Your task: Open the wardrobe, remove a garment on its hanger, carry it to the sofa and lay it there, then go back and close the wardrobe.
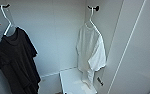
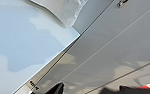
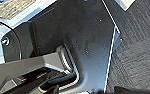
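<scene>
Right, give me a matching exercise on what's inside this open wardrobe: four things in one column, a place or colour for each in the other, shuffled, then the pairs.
Things:
1. black garment
2. white shirt
3. wardrobe door
4. white shelf

Places or colours:
A. swung open on the right of the head view
B. low down, under the white shirt's hem
C. hangs on the left, dark
D. hangs on the right on a white hanger from a dark hook

Pairs: 1-C, 2-D, 3-A, 4-B
</scene>
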Controlling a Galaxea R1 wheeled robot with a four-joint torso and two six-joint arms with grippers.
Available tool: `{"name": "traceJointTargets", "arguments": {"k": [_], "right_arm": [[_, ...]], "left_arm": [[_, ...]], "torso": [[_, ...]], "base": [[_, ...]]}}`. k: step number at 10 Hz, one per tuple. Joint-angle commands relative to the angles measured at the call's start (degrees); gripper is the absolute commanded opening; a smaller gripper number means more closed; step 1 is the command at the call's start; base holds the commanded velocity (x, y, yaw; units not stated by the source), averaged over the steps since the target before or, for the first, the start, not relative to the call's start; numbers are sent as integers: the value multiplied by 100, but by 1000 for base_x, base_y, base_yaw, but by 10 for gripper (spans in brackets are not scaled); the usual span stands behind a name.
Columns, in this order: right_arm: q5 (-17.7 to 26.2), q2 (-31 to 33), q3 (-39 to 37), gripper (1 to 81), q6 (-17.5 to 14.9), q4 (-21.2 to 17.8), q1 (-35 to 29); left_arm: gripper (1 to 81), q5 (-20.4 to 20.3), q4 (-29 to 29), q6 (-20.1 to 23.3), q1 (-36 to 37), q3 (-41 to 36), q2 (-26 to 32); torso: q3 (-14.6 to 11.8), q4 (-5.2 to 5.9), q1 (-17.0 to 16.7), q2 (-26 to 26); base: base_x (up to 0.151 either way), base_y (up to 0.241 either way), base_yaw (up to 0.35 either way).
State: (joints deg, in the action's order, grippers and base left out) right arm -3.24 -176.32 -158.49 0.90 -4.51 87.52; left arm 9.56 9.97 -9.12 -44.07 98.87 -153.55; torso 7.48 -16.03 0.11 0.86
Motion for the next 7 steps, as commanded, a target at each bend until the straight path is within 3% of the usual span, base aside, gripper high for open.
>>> {"name": "traceJointTargets", "arguments": {"k": [1,5,7], "right_arm": [[315,-2,39,811,-11,-76,-168],[333,-2,47,811,-20,-76,-203],[333,-11,82,811,-2,-85,-212]], "left_arm": [[811,266,-531,-11,1289,-262,43],[811,187,-1339,-125,2177,-262,0],[811,126,-1375,-606,2626,-236,-97]], "torso": [[0,0,0,0],[2,0,0,-2],[5,0,0,-4]], "base": [[0,0,0],[0,0,0],[0,0,0]]}}
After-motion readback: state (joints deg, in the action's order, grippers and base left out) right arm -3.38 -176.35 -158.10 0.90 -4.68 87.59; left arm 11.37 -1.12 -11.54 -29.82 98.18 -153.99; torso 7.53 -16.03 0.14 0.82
